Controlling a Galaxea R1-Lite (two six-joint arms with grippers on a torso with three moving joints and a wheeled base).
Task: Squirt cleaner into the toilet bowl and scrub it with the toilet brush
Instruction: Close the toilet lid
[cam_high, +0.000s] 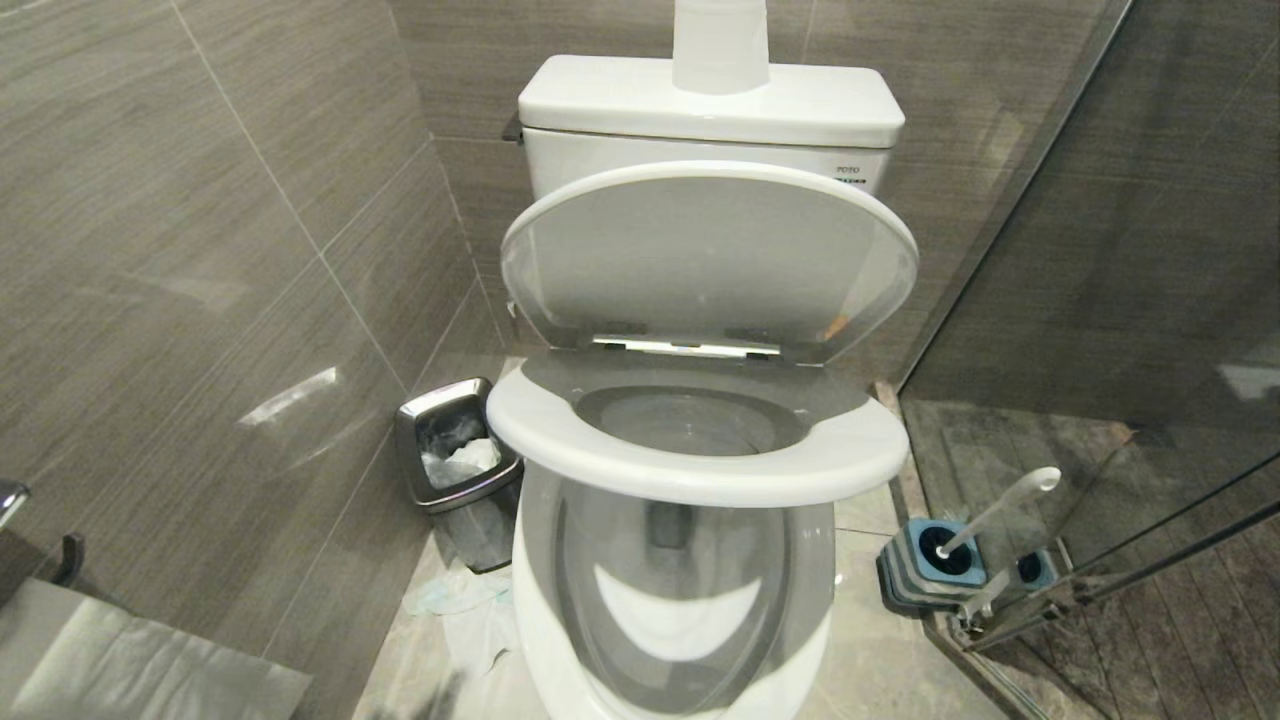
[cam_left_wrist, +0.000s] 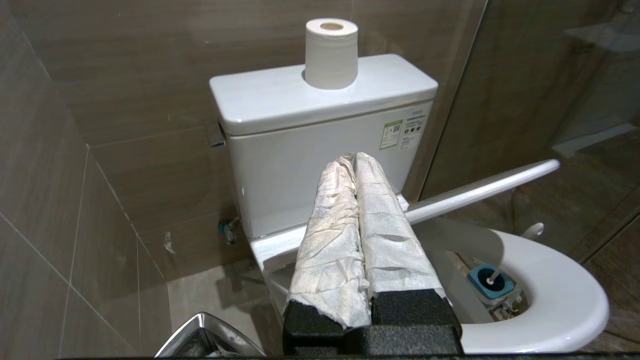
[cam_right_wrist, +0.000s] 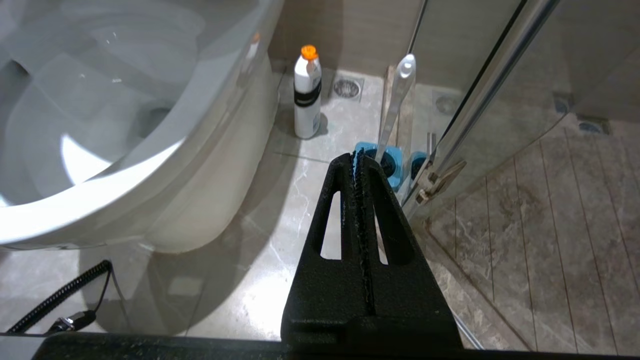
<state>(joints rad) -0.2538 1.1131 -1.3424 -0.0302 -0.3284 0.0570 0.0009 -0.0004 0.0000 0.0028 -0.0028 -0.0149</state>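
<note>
The white toilet bowl (cam_high: 535, 620) fills the middle, lid partly up, clear of the tank, with the seat (cam_high: 700, 455) looking lifted off the rim. The toilet brush (cam_high: 1000, 505) stands in its blue holder (cam_high: 925, 570) on the floor at the right, white handle leaning. The cleaner itself is hidden; a white bottle with an orange cap (cam_right_wrist: 307, 95) stands on the floor beside the bowl (cam_right_wrist: 125, 190). My left gripper (cam_left_wrist: 356, 159), its fingers wrapped in white paper, is shut and empty, pointing at the tank (cam_left_wrist: 300, 160). My right gripper (cam_right_wrist: 356, 155) is shut and empty, low over the floor, aimed at the brush (cam_right_wrist: 397, 100).
A steel waste bin (cam_high: 455, 450) stands left of the toilet, with tissue on the floor (cam_high: 460, 600) before it. A paper roll (cam_left_wrist: 331, 52) sits on the tank. A glass shower partition (cam_high: 1100, 300) closes the right side. A coiled cable (cam_right_wrist: 60, 295) lies on the floor.
</note>
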